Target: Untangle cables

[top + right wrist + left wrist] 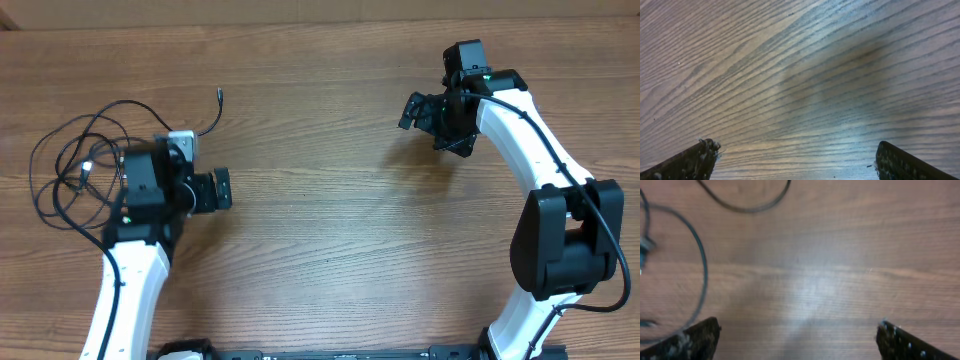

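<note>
**Overhead and both wrist views: opening reach.** The cables (pixel 88 168) lay in loose, overlapping loops on the left of the table (pixel 320 250), close beside my left arm. One plug end (pixel 218 97) trailed clear of the heap. The left gripper (pixel 225 188) hung with its jaws fully apart and nothing between them. It was over bare wood, just beside the loops. In its wrist view, one strand (pixel 702 260) curved past a finger (pixel 695 340). The right gripper (pixel 428 122) was likewise wide open and empty, well apart from the cables. Its wrist view showed only wood grain between its fingers (pixel 695 157).

I judged that no strand had yet been taken, so the step in hand was the first pick. To do it well, I would go for the trailing plug end or an outer loop, not the crossed middle. I would pinch a single strand low to the table and lift only slightly. The right gripper could stay at rest, well apart from the heap. Any pull should be slow, since a quick one would probably tighten the loops into a knot.
</note>
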Controlling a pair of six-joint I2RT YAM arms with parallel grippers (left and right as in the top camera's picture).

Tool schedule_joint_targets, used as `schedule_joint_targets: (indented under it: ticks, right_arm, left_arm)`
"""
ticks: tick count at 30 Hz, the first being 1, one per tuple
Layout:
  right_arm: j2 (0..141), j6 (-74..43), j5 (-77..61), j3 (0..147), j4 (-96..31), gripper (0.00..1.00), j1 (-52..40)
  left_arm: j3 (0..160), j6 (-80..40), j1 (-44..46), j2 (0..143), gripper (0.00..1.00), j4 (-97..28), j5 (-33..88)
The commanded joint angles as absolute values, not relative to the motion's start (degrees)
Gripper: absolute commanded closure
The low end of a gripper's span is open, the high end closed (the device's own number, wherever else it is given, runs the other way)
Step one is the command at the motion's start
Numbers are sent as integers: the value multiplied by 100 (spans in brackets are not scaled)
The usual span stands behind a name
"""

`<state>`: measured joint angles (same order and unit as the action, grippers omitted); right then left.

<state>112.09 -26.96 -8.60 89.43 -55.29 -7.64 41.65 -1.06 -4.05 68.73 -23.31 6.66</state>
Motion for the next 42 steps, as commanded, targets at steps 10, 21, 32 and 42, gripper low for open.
schedule_joint_targets:
  ticks: [10, 21, 32, 42]
  right_arm:
    - [11190, -2696, -845, 8930, -5511, 0, -775]
    - [11190, -2696, -845, 8932, -5511, 0, -775]
    - [11190, -2696, -845, 8932, -5511, 0, -775]
    - [11190, -2696, -845, 8932, -5511, 0, -775]
  left_arm:
    - [908, -646, 78, 5756, 0, 2147, 902]
    - [27, -788, 73, 4853, 0, 1723, 880]
    - [27, -770, 73, 2270, 0, -395, 749]
    - [27, -390, 78, 34, 0, -425, 685]
